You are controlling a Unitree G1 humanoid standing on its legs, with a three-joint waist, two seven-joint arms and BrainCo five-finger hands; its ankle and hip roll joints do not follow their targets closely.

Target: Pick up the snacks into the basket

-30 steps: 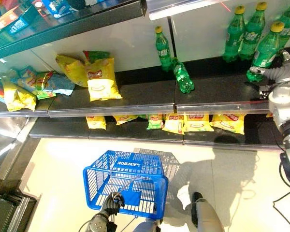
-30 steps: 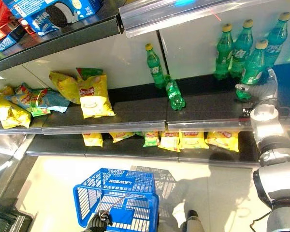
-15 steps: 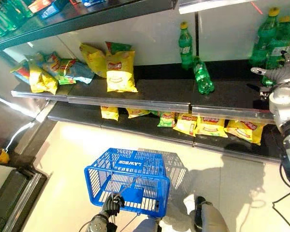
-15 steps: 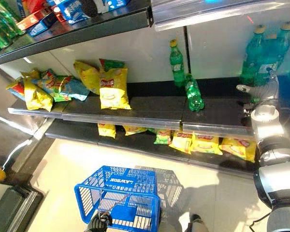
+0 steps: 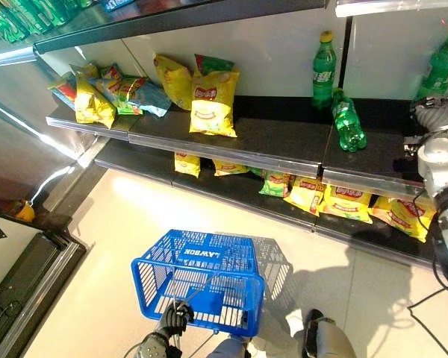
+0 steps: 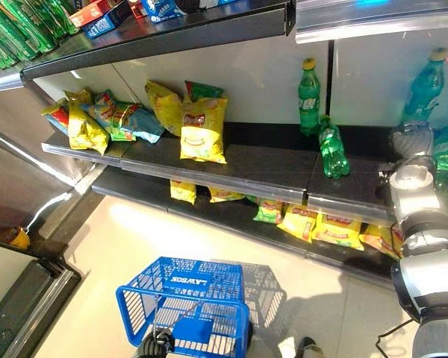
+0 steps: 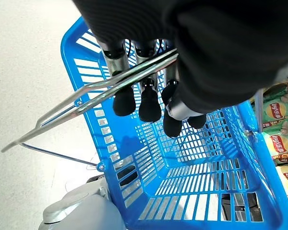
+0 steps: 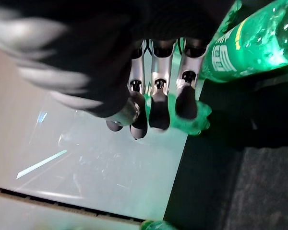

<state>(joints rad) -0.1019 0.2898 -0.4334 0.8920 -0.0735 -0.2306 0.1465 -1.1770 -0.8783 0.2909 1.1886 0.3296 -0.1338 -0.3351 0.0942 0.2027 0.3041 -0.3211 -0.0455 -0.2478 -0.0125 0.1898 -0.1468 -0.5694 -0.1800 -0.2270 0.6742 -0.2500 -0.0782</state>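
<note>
A blue wire basket [image 5: 201,280] hangs low over the pale floor. My left hand [image 5: 173,319] is shut on its metal handle [image 7: 86,93], fingers [image 7: 134,98] curled over the bar, and the basket shows nothing inside. A yellow chip bag [image 5: 213,104] leans on the middle shelf, with more snack bags [image 5: 89,101] at the shelf's left end. Several yellow and green packets [image 5: 343,203] lie on the lower shelf. My right hand [image 5: 433,112] hovers at the shelf's right end beside green bottles [image 8: 249,43], fingers [image 8: 158,103] relaxed and holding nothing.
One green bottle [image 5: 323,60] stands upright and another [image 5: 349,123] lies on its side on the middle shelf. The top shelf [image 6: 157,33] carries boxes and bottles. A dark metal frame [image 5: 22,291] borders the floor at the left, with a small yellow object [image 5: 24,212] nearby.
The whole picture has swung, so shelf and bags now sit further right. My right hand's spread fingers have drawn together by the bottles. The left hand keeps hold of the handle.
</note>
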